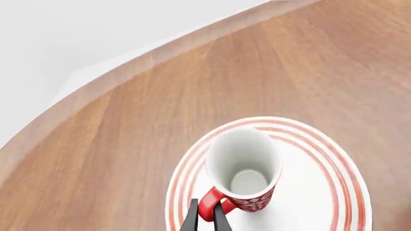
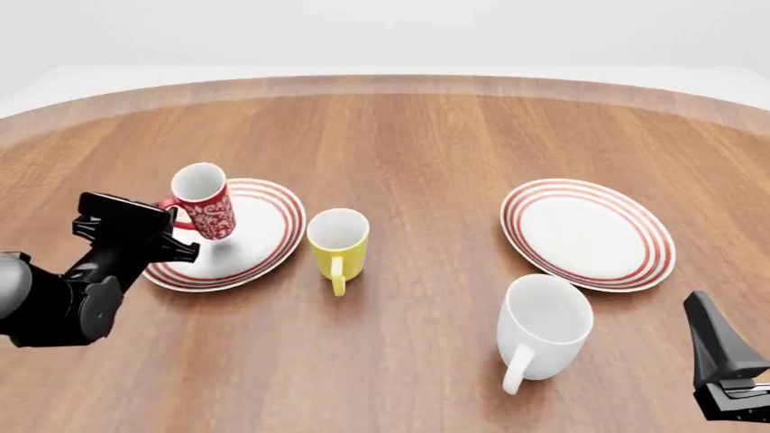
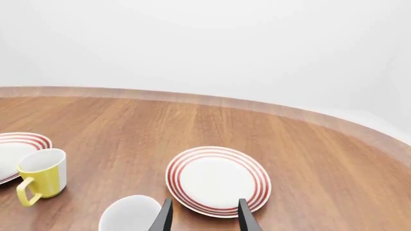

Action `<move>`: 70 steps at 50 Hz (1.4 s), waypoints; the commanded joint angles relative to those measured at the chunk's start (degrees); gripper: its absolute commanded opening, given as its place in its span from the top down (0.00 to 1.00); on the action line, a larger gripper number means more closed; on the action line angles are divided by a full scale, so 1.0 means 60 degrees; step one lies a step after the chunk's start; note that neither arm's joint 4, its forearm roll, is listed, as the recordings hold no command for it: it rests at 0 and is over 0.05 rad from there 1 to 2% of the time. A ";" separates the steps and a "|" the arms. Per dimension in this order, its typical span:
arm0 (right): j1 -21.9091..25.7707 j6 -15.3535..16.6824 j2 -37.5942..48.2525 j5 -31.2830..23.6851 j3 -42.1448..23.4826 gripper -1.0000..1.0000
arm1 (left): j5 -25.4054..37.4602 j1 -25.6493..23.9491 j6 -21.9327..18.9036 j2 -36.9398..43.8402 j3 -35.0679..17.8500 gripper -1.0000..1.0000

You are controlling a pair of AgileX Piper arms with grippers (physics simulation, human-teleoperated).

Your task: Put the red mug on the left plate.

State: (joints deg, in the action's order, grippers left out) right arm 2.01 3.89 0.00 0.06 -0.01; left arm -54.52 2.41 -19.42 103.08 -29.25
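Across the wooden desk point(image 2: 421, 135) we count three mugs, two red-ringed white plates; left fingers point(image 1: 207, 216) pinch the red floral mug point(image 2: 205, 200) by its handle, right fingers point(image 3: 204, 216) spread, holding nothing.

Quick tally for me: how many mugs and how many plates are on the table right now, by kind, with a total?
Mugs: 3, namely the red mug, held by the left gripper over the left plate, the yellow mug and the white mug.
Plates: 2, the left plate and the right plate.
Total: 5

A round wooden table point(image 2: 434, 135) with a paler rim filled the scene. Behind it lay plain white, evenly lit.
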 commanded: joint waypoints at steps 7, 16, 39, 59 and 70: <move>0.0016 0.0007 0.0000 0.0015 0.0000 0.00 | -0.0297 -0.0094 -0.0015 0.0520 -0.0046 1.00; 0.0012 0.0005 0.0000 0.0009 -0.0002 0.00 | -0.0233 -0.0086 0.0055 0.0583 -0.0119 1.00; 0.0007 0.0003 0.0000 0.0022 0.0000 0.00 | -0.0166 0.0129 0.0010 0.0785 -0.0269 1.00; 0.0008 0.0002 0.0000 0.0020 -0.0001 0.00 | -0.0054 0.0010 0.0103 0.0802 -0.0338 0.00; -0.0013 -0.0009 0.0000 0.0030 0.0000 0.00 | 0.0008 -0.0065 0.0161 0.0566 -0.0171 0.00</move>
State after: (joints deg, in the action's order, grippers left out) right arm 2.01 3.87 0.00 0.20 -0.01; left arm -55.24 2.71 -18.99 106.54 -31.50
